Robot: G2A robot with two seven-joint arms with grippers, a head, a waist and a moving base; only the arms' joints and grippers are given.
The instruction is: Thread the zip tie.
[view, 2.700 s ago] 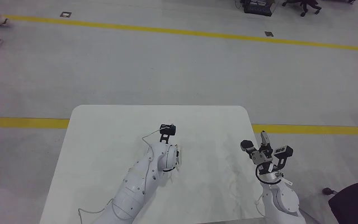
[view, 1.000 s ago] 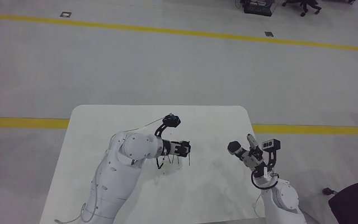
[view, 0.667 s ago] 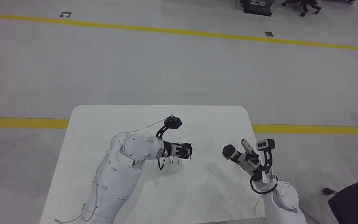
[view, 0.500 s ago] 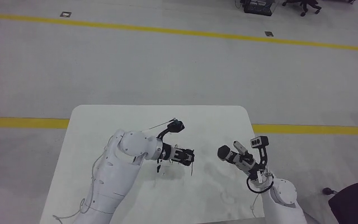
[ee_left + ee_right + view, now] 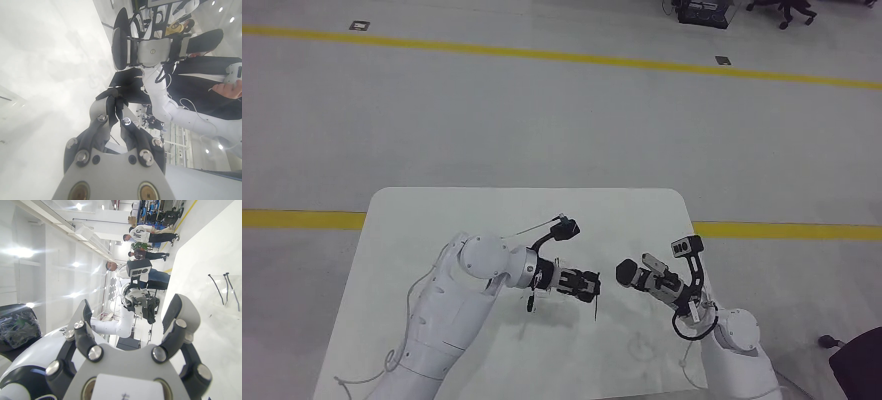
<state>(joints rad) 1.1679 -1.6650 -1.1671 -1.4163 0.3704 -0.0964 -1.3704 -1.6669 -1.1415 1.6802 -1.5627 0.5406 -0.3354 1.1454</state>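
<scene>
My left gripper [image 5: 587, 285] is above the middle of the white table [image 5: 422, 250], shut on a thin black zip tie [image 5: 595, 308] whose tail hangs down from it. The left wrist view has the fingers pressed together on the tie's black strap [image 5: 105, 94]. My right gripper [image 5: 625, 272] is held level just right of the left one and faces it, a short gap apart. Its jaws stand wide open around nothing [image 5: 130, 311], and through them I see the left gripper [image 5: 148, 311] straight ahead.
Three spare black zip ties [image 5: 226, 289] lie on a clear plastic sheet on the table beyond the left gripper. The table's right edge [image 5: 692, 250] runs close behind my right arm. People stand in the room beyond the table.
The left gripper has carried the zip tie rightward to the table's middle. The right gripper has swung down and leftward, from upright near the right edge to level and facing the left one.
</scene>
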